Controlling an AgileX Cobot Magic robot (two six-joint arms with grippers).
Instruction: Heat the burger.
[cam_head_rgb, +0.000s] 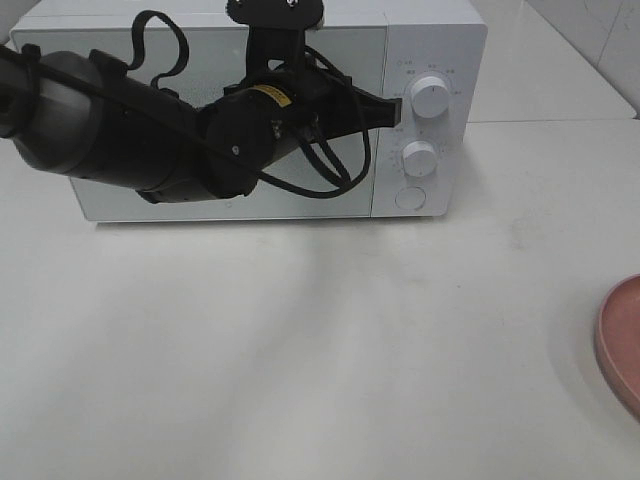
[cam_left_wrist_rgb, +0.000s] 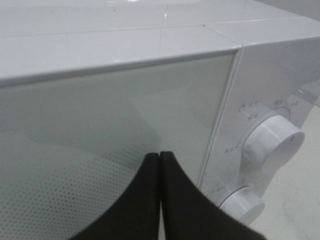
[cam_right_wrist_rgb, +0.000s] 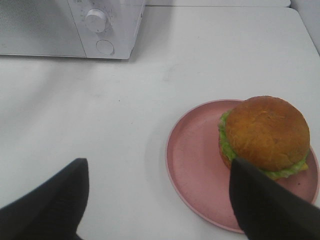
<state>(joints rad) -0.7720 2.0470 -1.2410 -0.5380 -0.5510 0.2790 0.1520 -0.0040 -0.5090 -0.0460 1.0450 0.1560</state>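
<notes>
The burger (cam_right_wrist_rgb: 265, 132), a golden-brown bun with a green lettuce frill, sits on a pink plate (cam_right_wrist_rgb: 192, 165) on the white table. My right gripper (cam_right_wrist_rgb: 157, 165) hovers over the plate's near side, open and empty; one finger stands beside the burger, apart from it. The white microwave (cam_head_rgb: 430, 50) stands at the back with its door (cam_head_rgb: 220, 45) closed. My left gripper (cam_head_rgb: 393, 108) is shut with nothing in it, its fingertips (cam_left_wrist_rgb: 160, 156) together in front of the door's face, left of its right edge. The burger is out of sight in the exterior view.
The control panel carries an upper knob (cam_left_wrist_rgb: 274, 140), a lower knob (cam_head_rgb: 419, 158) and a round button (cam_head_rgb: 410, 197). Only the plate's rim (cam_head_rgb: 622, 345) shows at the right edge of the exterior view. The left arm's bulk hangs in front of the door.
</notes>
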